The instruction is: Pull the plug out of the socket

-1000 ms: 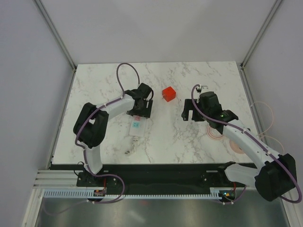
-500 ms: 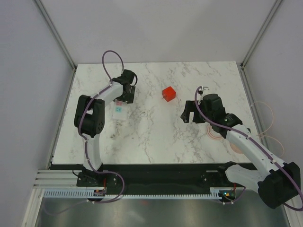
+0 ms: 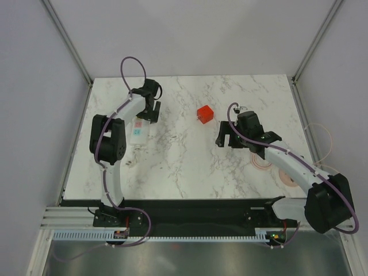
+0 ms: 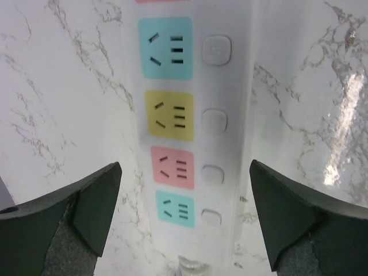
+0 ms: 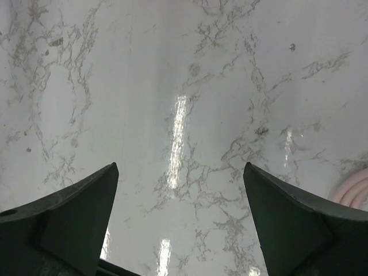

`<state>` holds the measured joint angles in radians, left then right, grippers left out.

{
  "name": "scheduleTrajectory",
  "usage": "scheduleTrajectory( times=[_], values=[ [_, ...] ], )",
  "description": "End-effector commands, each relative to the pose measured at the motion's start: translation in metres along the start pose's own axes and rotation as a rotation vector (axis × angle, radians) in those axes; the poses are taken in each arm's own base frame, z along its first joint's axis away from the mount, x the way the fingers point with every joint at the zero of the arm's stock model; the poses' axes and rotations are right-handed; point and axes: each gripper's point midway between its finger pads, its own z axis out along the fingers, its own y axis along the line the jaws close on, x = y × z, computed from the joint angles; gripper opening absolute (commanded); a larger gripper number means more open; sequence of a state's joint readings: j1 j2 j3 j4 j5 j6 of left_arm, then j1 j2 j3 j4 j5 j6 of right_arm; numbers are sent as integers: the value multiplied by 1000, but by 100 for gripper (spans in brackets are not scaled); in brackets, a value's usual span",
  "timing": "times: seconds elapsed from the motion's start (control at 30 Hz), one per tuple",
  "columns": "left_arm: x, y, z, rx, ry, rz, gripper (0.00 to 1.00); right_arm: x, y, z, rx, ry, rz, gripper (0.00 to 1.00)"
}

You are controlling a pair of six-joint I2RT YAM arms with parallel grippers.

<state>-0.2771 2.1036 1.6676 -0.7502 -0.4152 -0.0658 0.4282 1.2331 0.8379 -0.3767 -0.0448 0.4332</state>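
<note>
Red-orange plug (image 3: 204, 113) — lay unplugged on the marble surface (image 3: 190, 167), far centre, well apart from the white socket (image 4: 190, 123) at far left. Left jaws spread wide over the socket, gripping nothing. Right jaws wide, empty — right of the plug.

- Socket (image 3: 137, 131): in the top view, its upper end is hidden under the left gripper (image 3: 149, 112). Two outlet squares can be made out below the gripper. In the left wrist view it is cut off at the top edge, where only a sliver of a pink square shows, but its lower end shows whole.
- Cord (image 4: 190, 265): only a stub shows at bottom centre, cut off by the frame.
- Plug (image 3: 204, 114): prongs too small to tell.
- Left fingers (image 4: 80, 213): roots cut off at the lower corners.
- Right fingers (image 5: 69, 224): roots cut off likewise.
- Pink ring (image 5: 355, 188): lower right, cut off by the right edge.
</note>
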Motion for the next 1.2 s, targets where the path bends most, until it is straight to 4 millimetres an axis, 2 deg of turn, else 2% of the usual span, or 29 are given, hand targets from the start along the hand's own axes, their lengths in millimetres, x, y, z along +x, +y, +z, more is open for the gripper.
scheduleTrajectory(
  times=[0.0, 0.1, 0.13, 0.17, 0.2, 0.23, 0.27, 0.3, 0.33, 0.37, 0.4, 0.43, 0.47, 0.5, 0.53, 0.57, 0.6, 0.63, 0.7, 0.83, 0.87, 0.9, 0.93, 1.07, 1.13, 1.17],
  values=[
    [-27, 17, -63, 33, -83, -118, 100, -42, 15, 12, -9, -86, 35, 98],
    [-29, 26, -87, 37, -111, -162, 100, -47, 17, 27, 2, -66, 64, 98],
    [-31, 26, -95, 51, -124, -198, 100, -59, 23, 29, -11, -91, 67, 98],
    [-36, 29, -116, 85, -166, -229, 100, -59, 22, 40, 0, -73, 74, 98],
    [-34, 24, -124, 129, -173, -243, 100, -62, 22, 46, 6, -73, 76, 98],
    [-34, 8, -138, 236, -183, -265, 100, -76, 28, 49, -2, -92, 84, 98],
    [-36, 5, -158, 299, -228, -274, 100, -72, 24, 64, 15, -64, 92, 98],
    [-31, -8, -161, 350, -240, -261, 100, -79, 21, 71, 35, -74, 101, 98],
    [-29, -21, -170, 428, -249, -256, 99, -97, 25, 74, 25, -99, 132, 98],
    [-28, -25, -182, 475, -275, -256, 98, -94, 19, 92, 40, -74, 154, 98],
    [-22, -38, -180, 524, -276, -247, 98, -108, 27, 96, 2, -87, 176, 98],
    [-17, -51, -186, 604, -270, -238, 97, -120, 25, 103, -12, -112, 211, 98],
    [-15, -54, -193, 635, -284, -242, 96, -118, 20, 119, -7, -97, 236, 98],
    [-12, -60, -191, 664, -281, -247, 96, -133, 25, 124, -32, -127, 253, 98],
    [-9, -66, -196, 710, -277, -239, 95, -139, 22, 130, -51, -127, 297, 98],
    [-9, -68, -201, 729, -281, -240, 94, -135, 18, 144, -49, -111, 313, 96],
    [-8, -69, -206, 745, -287, -243, 94, -148, 18, 148, -68, -140, 327, 95],
    [-10, -72, -211, 768, -307, -240, 93, -143, 15, 160, -65, -125, 354, 92],
    [-8, -75, -217, 788, -325, -232, 93, -147, 14, 168, -71, -130, 373, 89],
    [-6, -75, -222, 801, -340, -231, 92, -139, 14, 184, -104, -139, 428, 73],
    [-6, -75, -222, 803, -339, -232, 92, -143, 18, 185, -128, -155, 429, 71],
    [-7, -75, -224, 809, -343, -234, 92, -138, 20, 189, -137, -144, 435, 67],
    [-6, -76, -223, 812, -341, -236, 92, -136, 25, 191, -153, -137, 442, 60],
    [-5, -80, -224, 835, -338, -242, 91, -131, 39, 201, -191, -139, 462, 57],
    [-5, -81, -225, 843, -338, -241, 91, -126, 50, 207, -213, -128, 489, 57],
    [-4, -81, -224, 843, -336, -243, 91, -124, 62, 209, -241, -132, 487, 57]
  ],
)
